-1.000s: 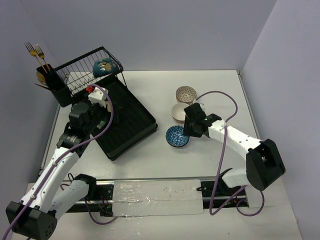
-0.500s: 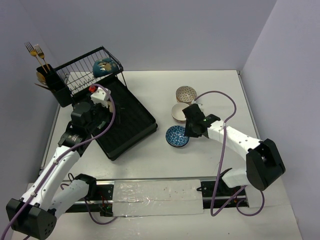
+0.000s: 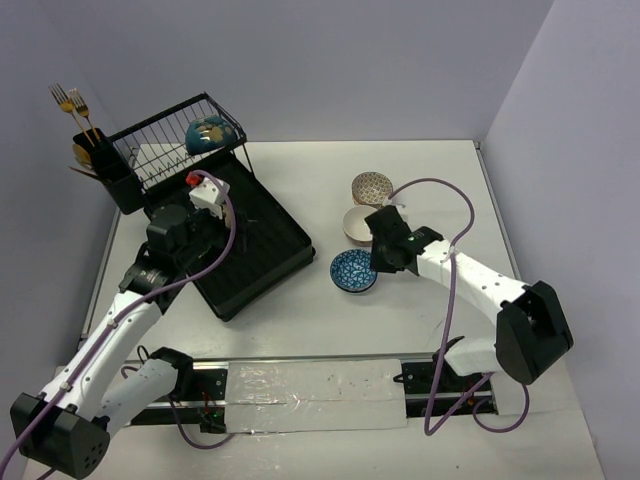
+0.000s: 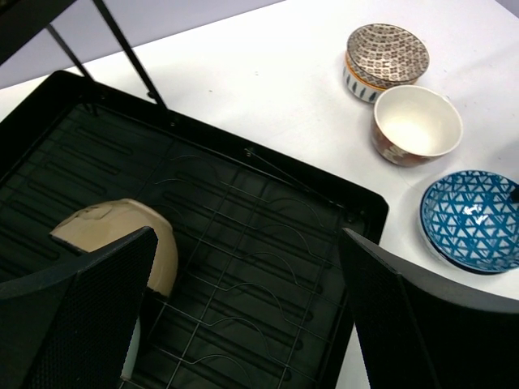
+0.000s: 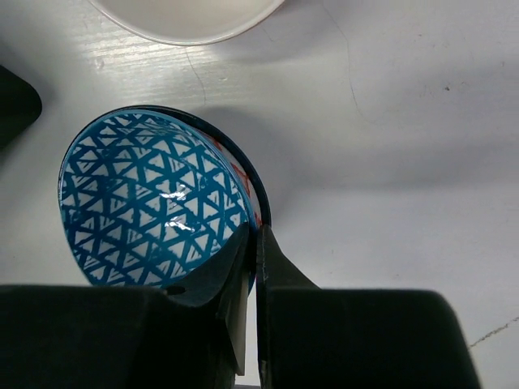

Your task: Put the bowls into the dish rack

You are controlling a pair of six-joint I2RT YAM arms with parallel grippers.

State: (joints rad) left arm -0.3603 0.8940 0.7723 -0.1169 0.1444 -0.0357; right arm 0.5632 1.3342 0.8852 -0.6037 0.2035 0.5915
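Note:
My right gripper is shut on the near rim of the blue-patterned bowl, one finger inside and one outside. That bowl sits on the white table, right of the dish rack. My left gripper hangs open above the rack's ribbed tray, holding nothing. A cream bowl lies on its side in the tray beside the left finger. A teal bowl rests in the wire basket tier. A red-brown bowl with a cream inside and a dotted bowl stand behind the blue one.
A black utensil cup with gold forks hangs at the rack's far left end. The right arm's purple cable loops over the table to the right of the bowls. Walls close the back and right sides.
My right gripper has closed onto the blue-patterned bowl's rim. The left arm has drifted slightly right over the tray, still open.

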